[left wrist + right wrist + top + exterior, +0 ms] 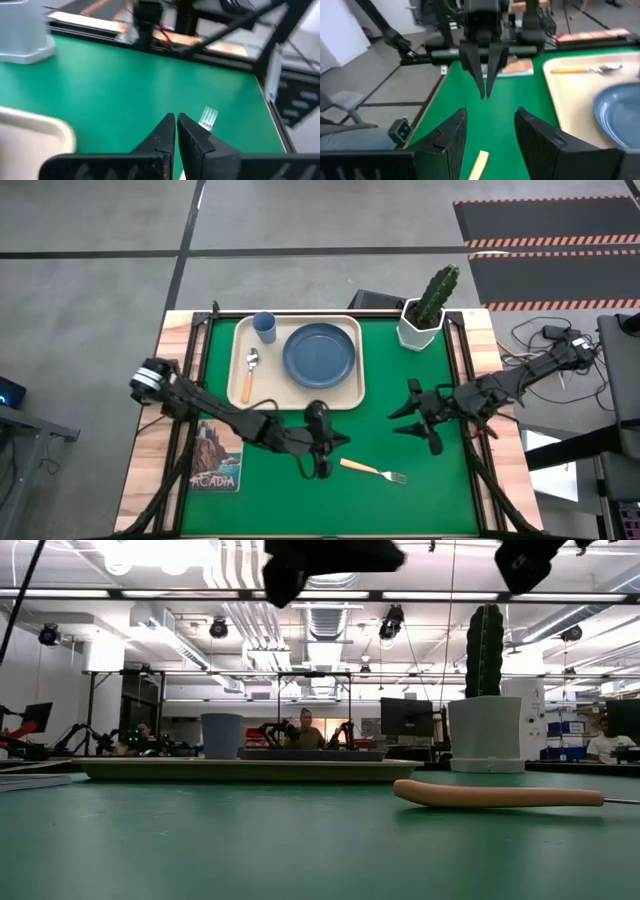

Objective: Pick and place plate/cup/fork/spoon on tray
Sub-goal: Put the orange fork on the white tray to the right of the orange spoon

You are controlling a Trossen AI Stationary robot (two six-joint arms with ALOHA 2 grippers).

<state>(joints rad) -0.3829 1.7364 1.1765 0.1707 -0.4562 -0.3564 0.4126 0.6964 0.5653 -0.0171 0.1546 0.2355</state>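
The cream tray [345, 395] lies at the far middle of the green mat. On it rest the slate-blue plate [319, 354], the light-blue cup [264, 327] standing upright, and the spoon [249, 373]. The fork [372, 470] lies flat on the mat near the front, its tines toward the table's right; its handle also shows in the low view [480, 794]. My left gripper [332, 450] is shut and empty, raised above the mat just left of the fork's handle. My right gripper [402, 412] is open and empty, raised above the mat to the right of the tray.
A white hexagonal pot with a cactus [425, 320] stands at the far right corner of the mat. A picture card [217, 455] lies at the mat's left edge. People and equipment show in the room beyond the table.
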